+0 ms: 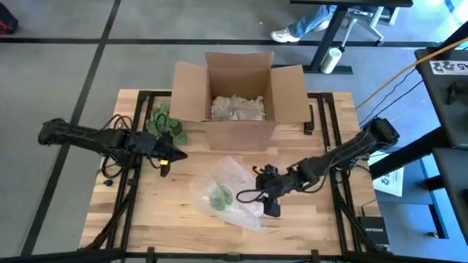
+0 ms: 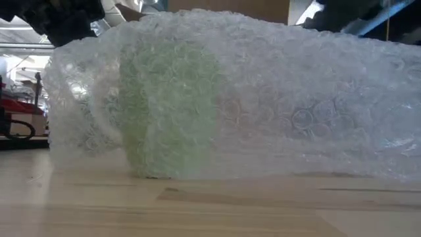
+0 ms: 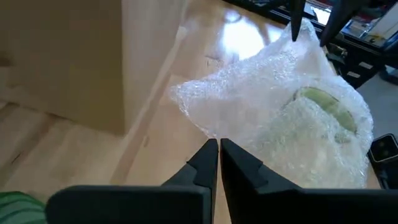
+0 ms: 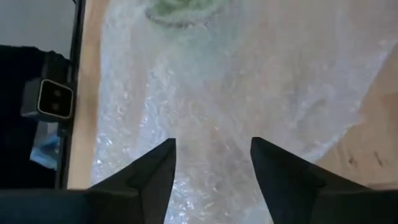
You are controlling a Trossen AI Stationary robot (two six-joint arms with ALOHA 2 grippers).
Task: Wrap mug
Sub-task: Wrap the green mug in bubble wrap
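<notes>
Here, my right claw point(image 4: 212, 163) hangs over the near edge of the bubble wrap point(image 1: 232, 191), its fingers point(image 4: 155, 171) spread apart with nothing gripped between them. Ahead of this claw, the green mug point(image 2: 170, 108) lies on the wooden tabletop point(image 1: 146, 212) under the wrap, a dim green shape through the bubbles. My left claw point(image 3: 219, 155) sits off to the mug's other side, clear of the wrap, fingers pressed together and empty. Beyond both claws stands an open cardboard box point(image 1: 241, 91) holding pale packing filler point(image 1: 238, 108); green leafy material point(image 1: 167, 123) lies beside my left claw.
</notes>
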